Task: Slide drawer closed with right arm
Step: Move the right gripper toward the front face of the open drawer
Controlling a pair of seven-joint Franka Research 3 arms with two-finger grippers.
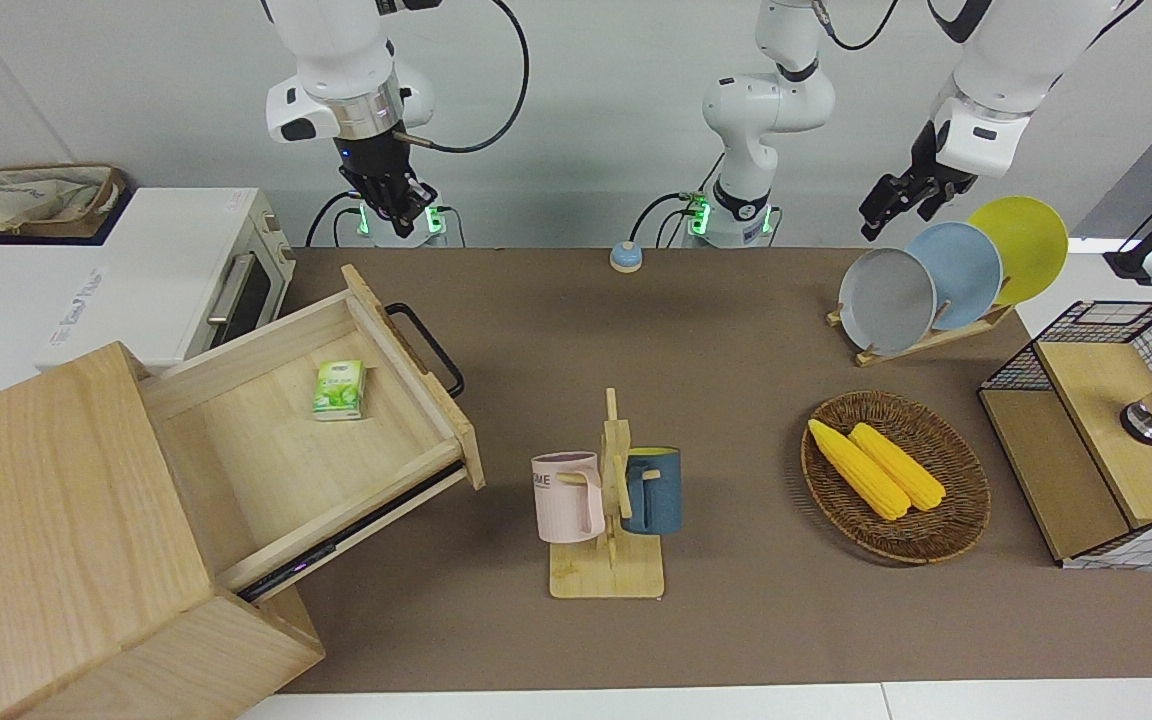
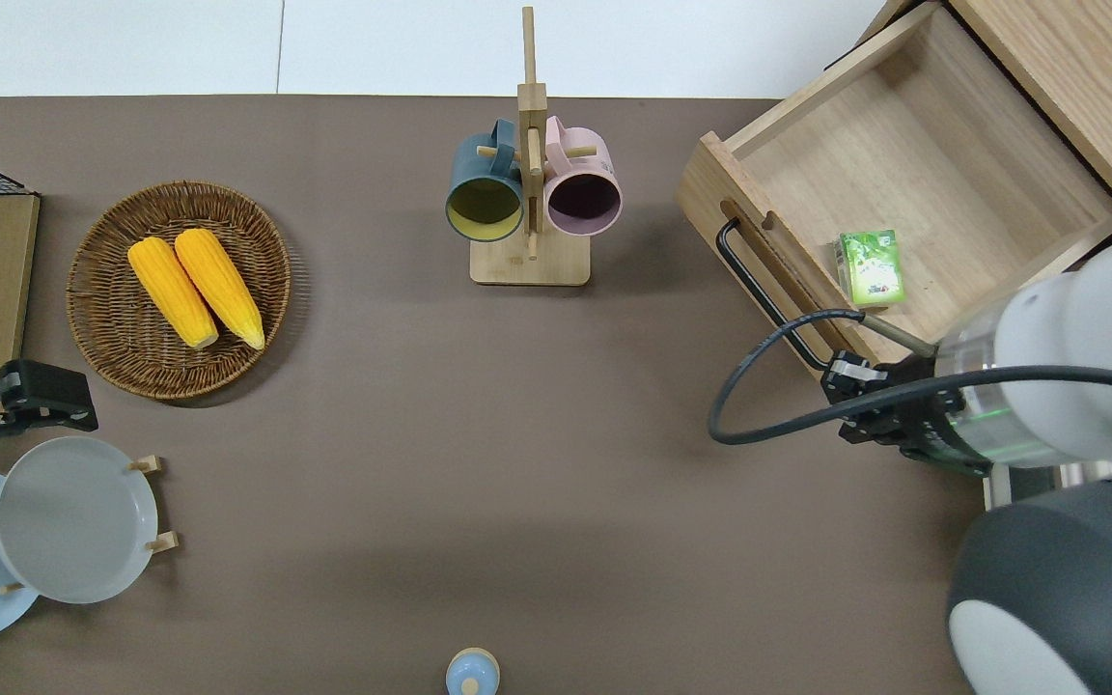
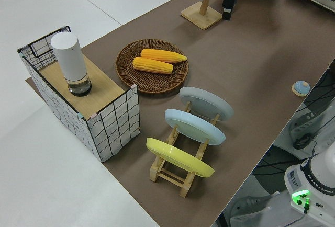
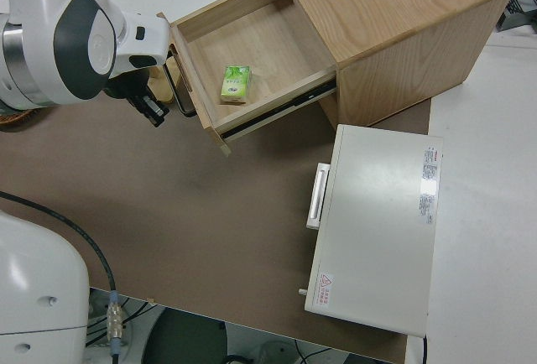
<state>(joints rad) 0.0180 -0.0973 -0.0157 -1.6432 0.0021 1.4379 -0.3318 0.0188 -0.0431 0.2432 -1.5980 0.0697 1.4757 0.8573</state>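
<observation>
The drawer (image 1: 266, 450) (image 2: 932, 174) (image 4: 252, 41) stands pulled far out of the pale wooden cabinet (image 1: 46, 500) (image 2: 1077, 77) (image 4: 394, 20) at the right arm's end of the table. A small green packet (image 1: 340, 389) (image 2: 871, 267) (image 4: 236, 83) lies inside it. Its black bar handle (image 1: 428, 348) (image 2: 759, 280) (image 4: 179, 96) faces the table's middle. My right gripper (image 1: 394, 205) (image 2: 855, 391) (image 4: 149, 109) hangs in the air over the mat, at the corner of the drawer front, close to the handle's end. It holds nothing. The left gripper (image 1: 881, 210) (image 2: 44, 401) is parked.
A white toaster oven (image 1: 186, 270) (image 4: 373, 230) stands beside the cabinet, nearer to the robots. A mug stand (image 1: 608, 500) (image 2: 529, 193) sits mid-table. A wicker basket (image 1: 946, 520) of corn, a plate rack (image 1: 936, 280) and a wire-mesh box (image 1: 1086, 450) fill the left arm's end.
</observation>
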